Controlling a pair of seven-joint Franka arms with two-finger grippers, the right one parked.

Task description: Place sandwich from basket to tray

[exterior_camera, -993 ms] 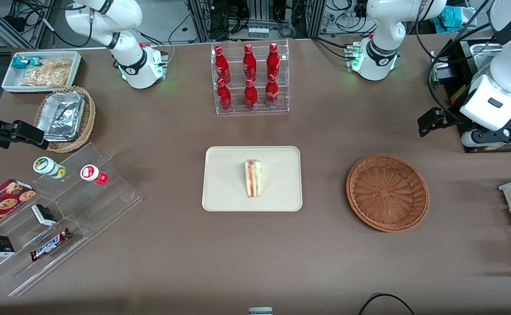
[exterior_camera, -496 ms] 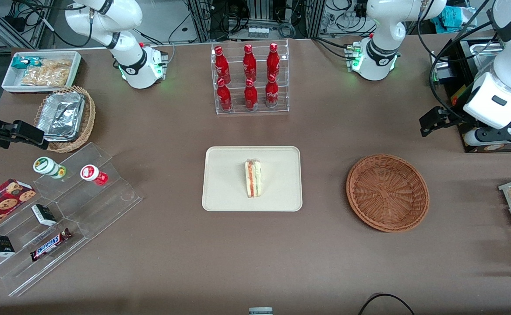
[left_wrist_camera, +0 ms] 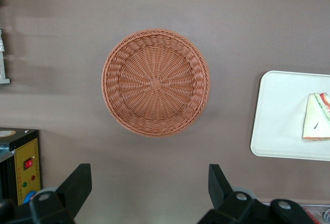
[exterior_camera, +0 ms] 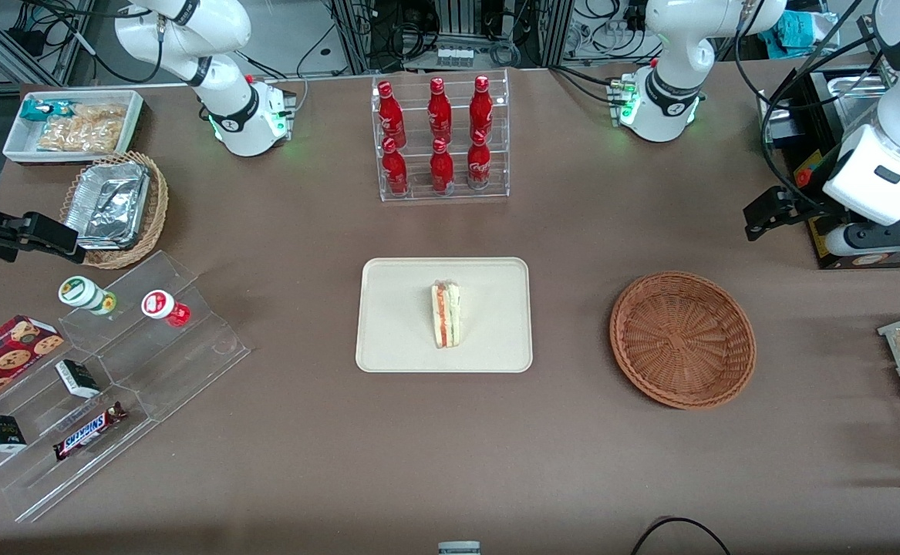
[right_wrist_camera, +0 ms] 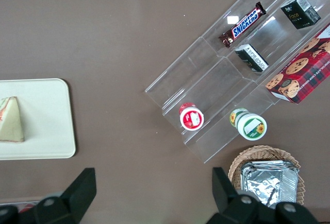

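Sandwich [exterior_camera: 446, 314]: lying on tray [exterior_camera: 396, 339].
Basket [exterior_camera: 682, 338]: sitting emptied.
Claw [left_wrist_camera: 149, 188]: hovering released above table, clear of basket.

In the wrist view, the frame's edge cut off the tray [left_wrist_camera: 278, 116] and the sandwich [left_wrist_camera: 315, 126]. The gripper [left_wrist_camera: 147, 185], high above the table beside the basket [left_wrist_camera: 154, 82], showed only two wide-spread fingertips (body out of frame).
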